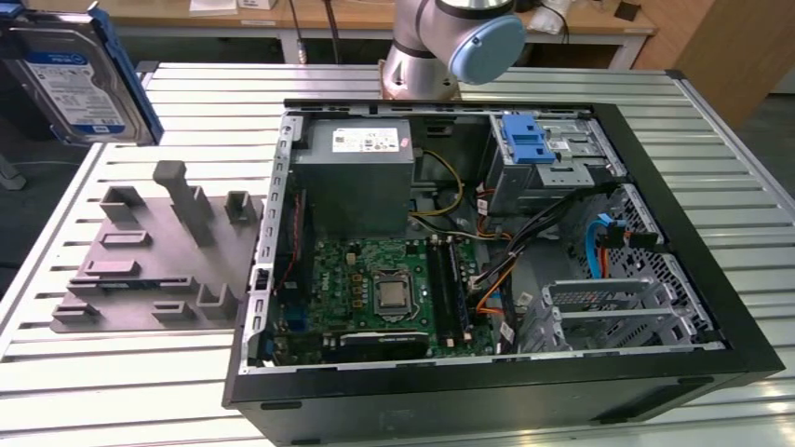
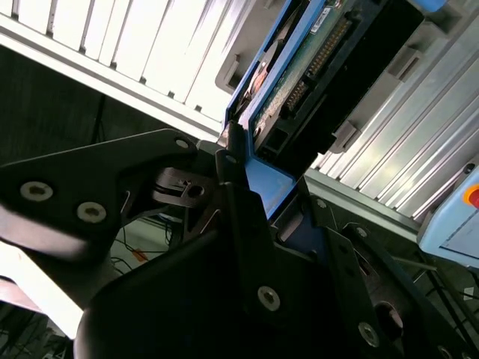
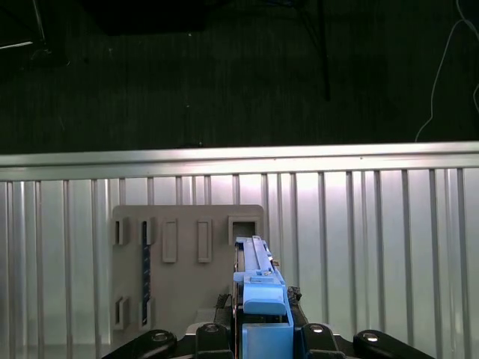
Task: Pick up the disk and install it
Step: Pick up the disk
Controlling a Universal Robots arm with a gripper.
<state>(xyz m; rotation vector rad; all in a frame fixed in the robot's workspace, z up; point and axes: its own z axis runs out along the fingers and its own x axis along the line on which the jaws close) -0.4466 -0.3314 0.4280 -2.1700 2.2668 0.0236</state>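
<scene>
The disk (image 1: 77,79) is showing a silver-grey face under a blue-and-white label, with bright blue rails running along its edges, and in the second wrist view the black gripper (image 2: 271,193) is standing out dark against that blue. The surface (image 1: 137,391) is gleaming pale silver in a pattern of long parallel slats, with a matt grey tray (image 1: 137,279) looking dull against it. Inside the black computer case (image 1: 497,400) a green circuit board (image 1: 372,289) is showing beside a grey metal box (image 1: 360,177) wearing a white sticker, a blue latch (image 1: 528,140) is catching the eye, and the arm's joint cap (image 1: 487,47) is showing light blue.
</scene>
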